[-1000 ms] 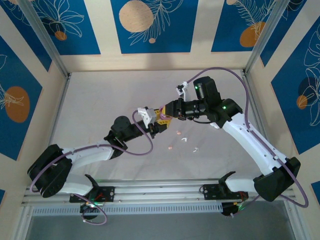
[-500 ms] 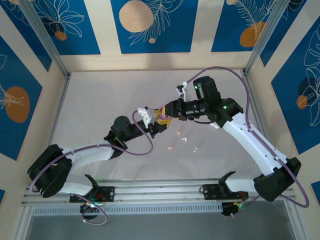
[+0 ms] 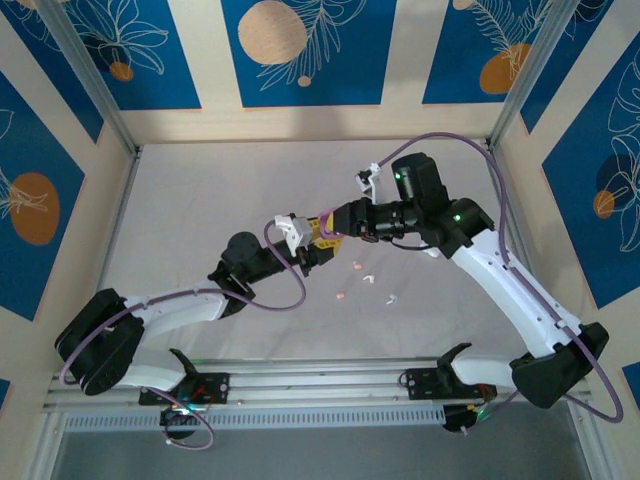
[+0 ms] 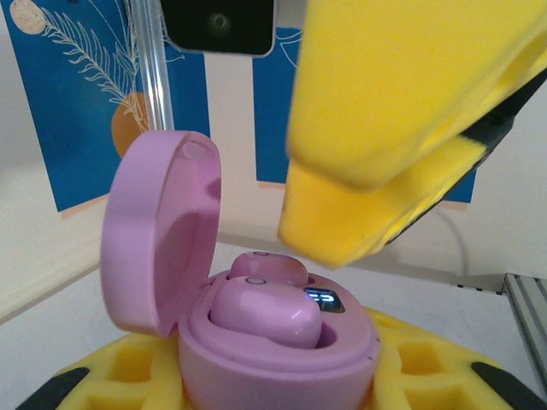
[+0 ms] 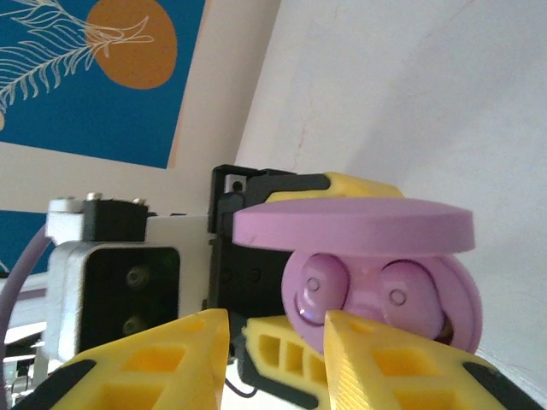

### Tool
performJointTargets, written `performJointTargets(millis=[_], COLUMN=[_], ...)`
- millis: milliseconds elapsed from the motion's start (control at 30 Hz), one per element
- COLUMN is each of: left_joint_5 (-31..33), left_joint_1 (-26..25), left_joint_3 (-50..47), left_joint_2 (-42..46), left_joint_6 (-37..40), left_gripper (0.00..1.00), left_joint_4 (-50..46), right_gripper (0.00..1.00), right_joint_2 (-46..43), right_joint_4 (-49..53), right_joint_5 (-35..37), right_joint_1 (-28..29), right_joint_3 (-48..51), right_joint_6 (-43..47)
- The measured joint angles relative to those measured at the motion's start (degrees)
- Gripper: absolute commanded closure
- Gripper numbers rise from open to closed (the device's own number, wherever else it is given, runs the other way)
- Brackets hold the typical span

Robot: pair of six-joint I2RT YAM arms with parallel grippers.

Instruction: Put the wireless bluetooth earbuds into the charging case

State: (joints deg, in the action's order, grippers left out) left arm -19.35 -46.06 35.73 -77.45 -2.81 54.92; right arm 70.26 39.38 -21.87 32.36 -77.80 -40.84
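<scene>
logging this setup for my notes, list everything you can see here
charging case: one, light purple, lid open, mid-table in the left hand
earbuds in the case: two, light purple, inside the open case
loose earbuds: four, two pale pink and two white, on the table beside the case, under the right arm
table: one, pale grey
wall panels: several, blue with orange circles and white leaf prints, around the table
left hand: one, yellow fingers, shut on the charging case
right hand: one, yellow fingers, open and empty, close to the case
</scene>
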Motion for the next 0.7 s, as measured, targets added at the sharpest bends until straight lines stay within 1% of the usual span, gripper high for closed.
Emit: performJointTargets(millis=[133, 200, 267, 333, 400, 533, 700], left_joint_5=[-0.02, -0.11, -0.63, -1.57, -2.54, -4.20, -4.90], left_joint_1=[0.00, 0.00, 0.00, 0.00, 0.00, 0.00, 0.00], left_joint_3=[0.00, 0.00, 0.00, 0.00, 0.00, 0.00, 0.00], left_joint_2=[0.00, 0.00, 0.00, 0.00, 0.02, 0.09, 0.59], left_joint_6=[0.00, -0.02, -0.02, -0.07, -0.26, -1.09, -1.33], left_gripper=[0.74, 0.74, 0.74, 0.74, 0.74, 0.74, 0.73], left_joint_4=[0.00, 0.02, 0.00, 0.02, 0.04, 0.20, 0.17], right_gripper=[0.64, 0.60, 0.52, 0.51, 0.50, 0.48, 0.47], right_joint_2=[-3.41, -5.40, -7.30, -7.67, -6.12, 0.81, 7.13], right_joint_4=[-1.79, -2.75, -3.61, -3.82, -3.26, -1.97, 0.37], right_joint_5=[0.66, 1.92, 4.22, 5.92, 6.56, 6.10, 2.78], right_joint_1=[-0.46, -0.92, -1.88, -3.13, -4.42, -6.05, -6.19], right_joint_3=[0.02, 0.02, 0.02, -0.15, -1.14, -4.50, -5.77], right_joint_6=[0.98, 1.22, 1.42, 1.22, 0.85, 0.76, 1.07])
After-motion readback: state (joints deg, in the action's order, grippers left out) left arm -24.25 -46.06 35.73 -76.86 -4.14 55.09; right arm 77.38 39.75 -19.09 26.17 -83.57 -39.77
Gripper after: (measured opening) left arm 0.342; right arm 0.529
